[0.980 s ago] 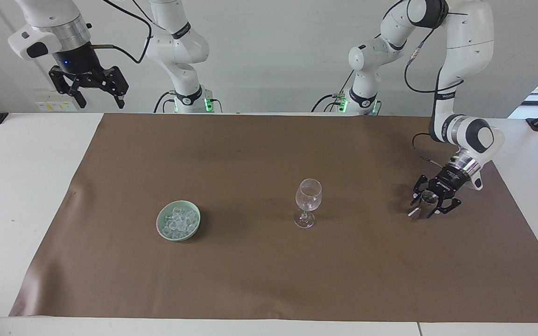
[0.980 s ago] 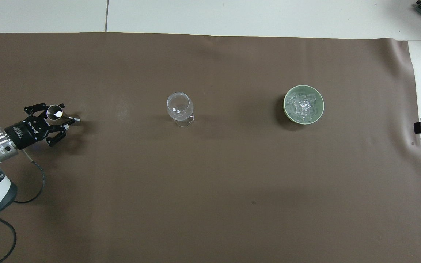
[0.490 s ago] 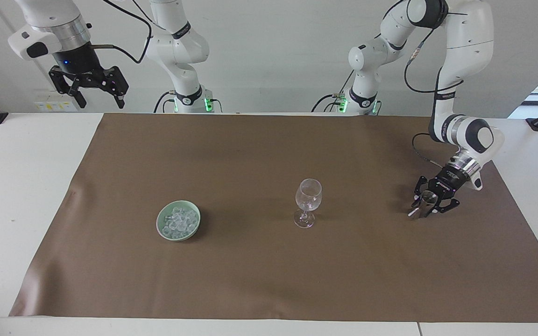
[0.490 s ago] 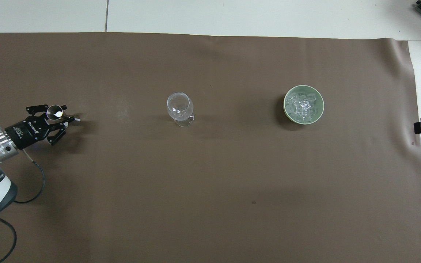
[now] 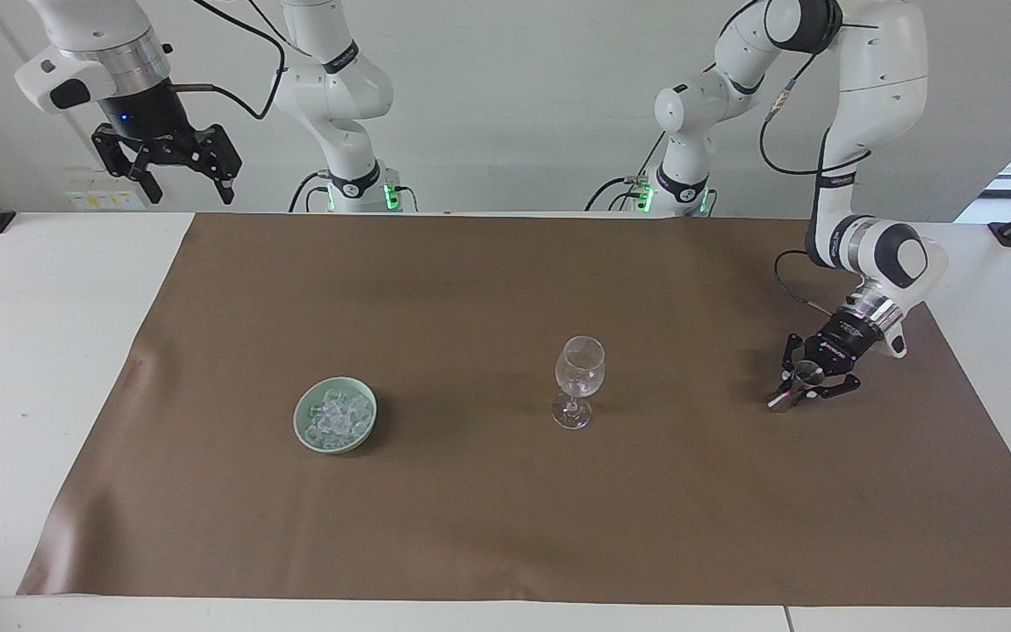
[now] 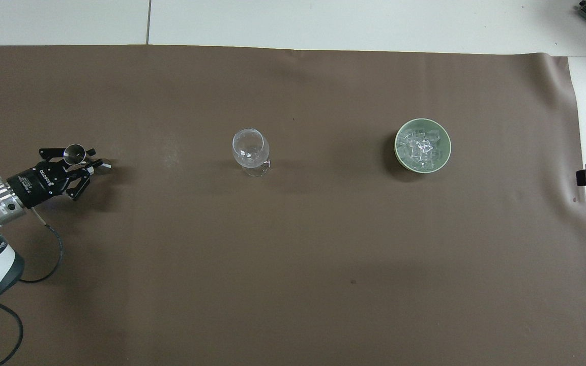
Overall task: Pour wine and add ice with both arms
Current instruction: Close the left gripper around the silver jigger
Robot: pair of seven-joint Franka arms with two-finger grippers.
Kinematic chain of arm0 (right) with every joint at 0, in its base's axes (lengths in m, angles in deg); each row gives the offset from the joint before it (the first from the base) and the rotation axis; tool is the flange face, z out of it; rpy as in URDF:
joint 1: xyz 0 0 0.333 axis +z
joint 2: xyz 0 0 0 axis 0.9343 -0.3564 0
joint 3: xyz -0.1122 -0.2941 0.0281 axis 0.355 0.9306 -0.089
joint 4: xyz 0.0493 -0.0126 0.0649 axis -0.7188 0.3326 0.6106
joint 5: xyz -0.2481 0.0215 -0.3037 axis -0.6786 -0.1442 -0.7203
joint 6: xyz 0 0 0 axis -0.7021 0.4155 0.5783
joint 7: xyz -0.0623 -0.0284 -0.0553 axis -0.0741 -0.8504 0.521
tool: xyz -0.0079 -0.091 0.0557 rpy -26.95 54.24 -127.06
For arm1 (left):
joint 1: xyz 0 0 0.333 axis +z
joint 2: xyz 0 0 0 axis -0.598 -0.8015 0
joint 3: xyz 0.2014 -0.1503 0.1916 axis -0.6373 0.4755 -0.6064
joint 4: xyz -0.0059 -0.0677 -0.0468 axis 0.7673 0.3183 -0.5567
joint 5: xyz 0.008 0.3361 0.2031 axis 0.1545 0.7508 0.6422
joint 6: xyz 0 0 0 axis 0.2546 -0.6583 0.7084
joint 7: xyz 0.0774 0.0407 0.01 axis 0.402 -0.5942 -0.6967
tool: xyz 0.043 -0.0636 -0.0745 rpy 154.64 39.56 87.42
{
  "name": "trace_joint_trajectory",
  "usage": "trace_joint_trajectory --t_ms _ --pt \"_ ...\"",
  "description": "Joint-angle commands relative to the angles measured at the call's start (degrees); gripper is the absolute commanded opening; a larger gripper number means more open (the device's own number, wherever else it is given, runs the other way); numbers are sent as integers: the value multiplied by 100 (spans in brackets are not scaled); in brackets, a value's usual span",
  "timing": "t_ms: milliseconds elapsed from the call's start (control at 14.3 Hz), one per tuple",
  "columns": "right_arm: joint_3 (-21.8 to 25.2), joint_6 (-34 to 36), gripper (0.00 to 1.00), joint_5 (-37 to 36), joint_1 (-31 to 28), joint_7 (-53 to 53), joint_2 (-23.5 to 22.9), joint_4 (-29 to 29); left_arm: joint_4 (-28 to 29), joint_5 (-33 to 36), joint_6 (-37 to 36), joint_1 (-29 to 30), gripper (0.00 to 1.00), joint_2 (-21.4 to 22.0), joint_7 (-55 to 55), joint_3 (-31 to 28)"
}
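**Steel measuring cup in left claw; ice in green bowl**

Steel jigger (image 5: 799, 379) stands at the left arm's end of the bench (image 5: 49, 369), left claw (image 5: 808, 384) closing around it, presumably to pour. The jigger's long axis is upright, mouth up. Wine glass (image 5: 579, 379) stands upright mid-bench. Ice (image 5: 336, 415) lies heaped in a green bowl (image 5: 305, 434) toward the right arm's end. Right claw (image 5: 168, 167), fingers spread wide, waits high over that end's robot-side corner.

wine glass (image 5: 579, 379) mid-mat, ice bowl (image 5: 335, 414) well apart
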Motion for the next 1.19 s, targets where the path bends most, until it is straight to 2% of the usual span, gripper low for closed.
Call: trace_joint_trajectory --t_ms 0,210,490,630,1120 --pt "-35 40 100 -2 -61 -130 12 8 86 -156 116 -79 28 35 62 -43" --pt "-35 40 100 -2 -61 -130 12 8 68 -156 124 -122 22 26 54 -52" --pt "-35 40 100 -2 -61 -130 12 8 51 -156 124 -158 6 17 45 -52" --pt "-35 40 100 -2 -61 -130 12 8 51 -156 124 -149 2 17 45 -52" --pt "-35 40 100 -2 -61 -130 12 8 15 -156 19 -114 0 26 1 -52"
